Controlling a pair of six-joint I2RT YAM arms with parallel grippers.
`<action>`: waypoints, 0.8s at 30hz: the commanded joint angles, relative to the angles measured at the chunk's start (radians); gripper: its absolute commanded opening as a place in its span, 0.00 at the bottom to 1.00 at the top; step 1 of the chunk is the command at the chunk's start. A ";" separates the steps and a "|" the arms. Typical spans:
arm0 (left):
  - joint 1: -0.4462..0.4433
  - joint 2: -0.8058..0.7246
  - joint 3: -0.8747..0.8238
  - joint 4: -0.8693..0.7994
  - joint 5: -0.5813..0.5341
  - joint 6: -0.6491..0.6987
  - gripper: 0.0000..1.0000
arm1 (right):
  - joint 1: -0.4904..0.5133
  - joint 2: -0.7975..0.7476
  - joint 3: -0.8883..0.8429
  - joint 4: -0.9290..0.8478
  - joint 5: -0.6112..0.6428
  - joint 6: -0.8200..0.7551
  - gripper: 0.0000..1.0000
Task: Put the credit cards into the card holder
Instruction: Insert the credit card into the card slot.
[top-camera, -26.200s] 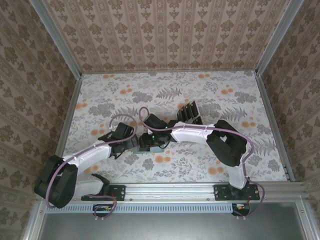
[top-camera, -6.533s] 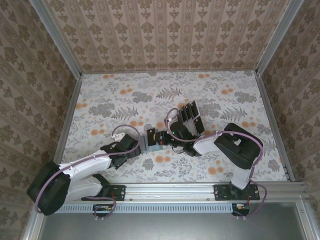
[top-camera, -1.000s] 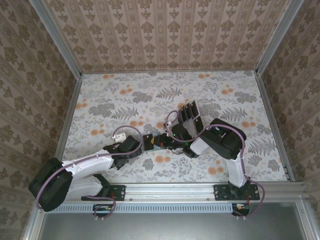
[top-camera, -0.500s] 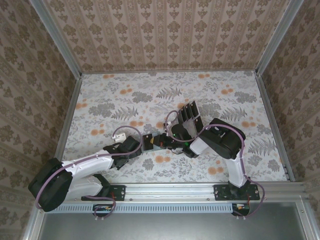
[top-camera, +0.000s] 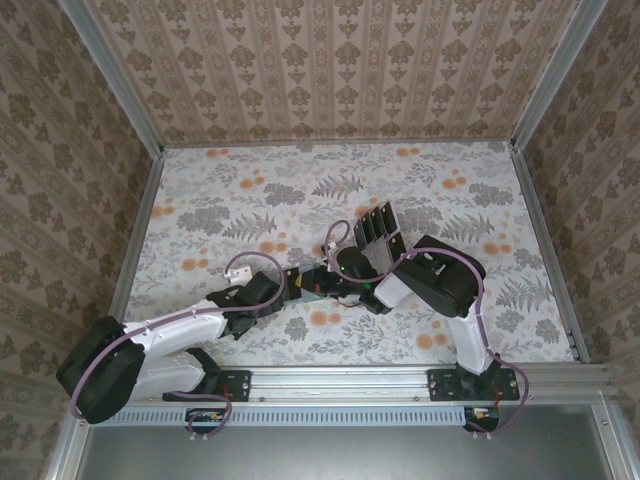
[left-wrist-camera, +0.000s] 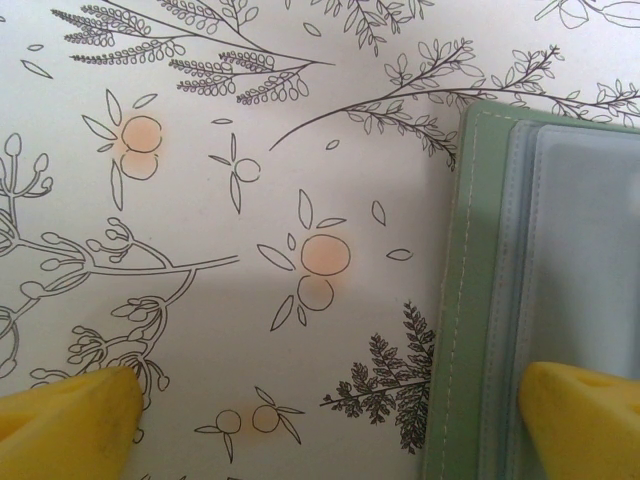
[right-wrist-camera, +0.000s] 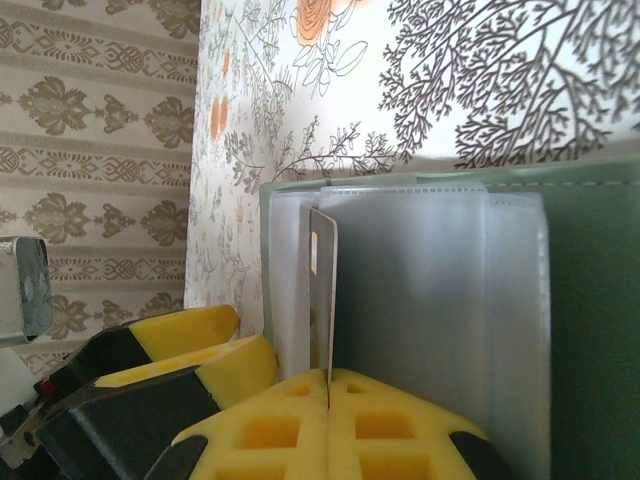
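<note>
Floral table (right-wrist-camera: 450, 80), card (right-wrist-camera: 323, 290) edgewise at holder (right-wrist-camera: 590, 300)

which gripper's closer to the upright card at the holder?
Right. The right gripper is shut on the credit card, held on edge at the card holder; the left gripper is open, straddling the holder's edge.
</note>
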 joint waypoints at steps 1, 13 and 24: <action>-0.006 0.014 -0.046 -0.085 0.037 -0.022 1.00 | 0.017 0.046 0.015 -0.102 -0.017 0.001 0.00; 0.030 -0.126 0.019 -0.180 0.016 0.007 1.00 | 0.001 -0.080 0.059 -0.371 0.004 -0.113 0.35; 0.168 -0.184 0.026 -0.211 0.058 0.076 1.00 | 0.001 -0.164 0.209 -0.753 0.053 -0.286 0.41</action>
